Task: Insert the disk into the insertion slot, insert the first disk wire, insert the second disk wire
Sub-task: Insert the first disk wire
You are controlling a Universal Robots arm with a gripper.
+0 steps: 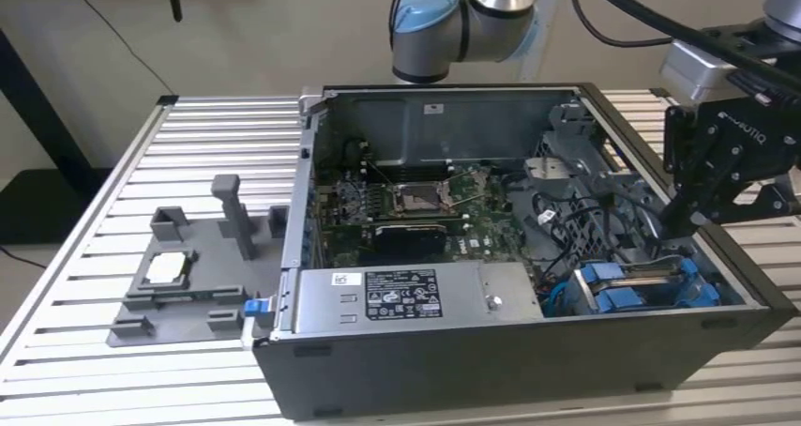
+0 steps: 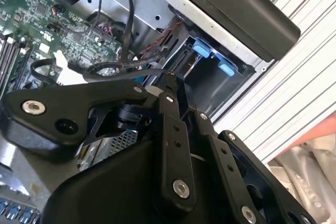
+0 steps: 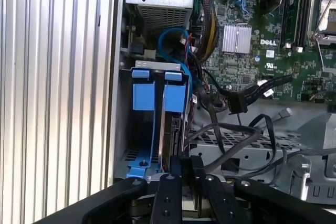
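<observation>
Currently the arm reaches in from the exterior view's right, with the gripper [image 1: 686, 227] tilted down into the open case [image 1: 501, 374]. The fingers [image 3: 176, 167] look nearly closed, with something thin between them. The disk [image 3: 173, 106] sits on edge in the slot [image 1: 626, 290], blue frame up, just below the fingertips. A black connector [image 3: 237, 100] lies loose beside it.

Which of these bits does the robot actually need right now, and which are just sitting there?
In the job: gripper, disk in its blue frame, insertion slot, loose black wire with a plug.
Just lying about: power-supply box, motherboard, grey holder beside the case.
</observation>
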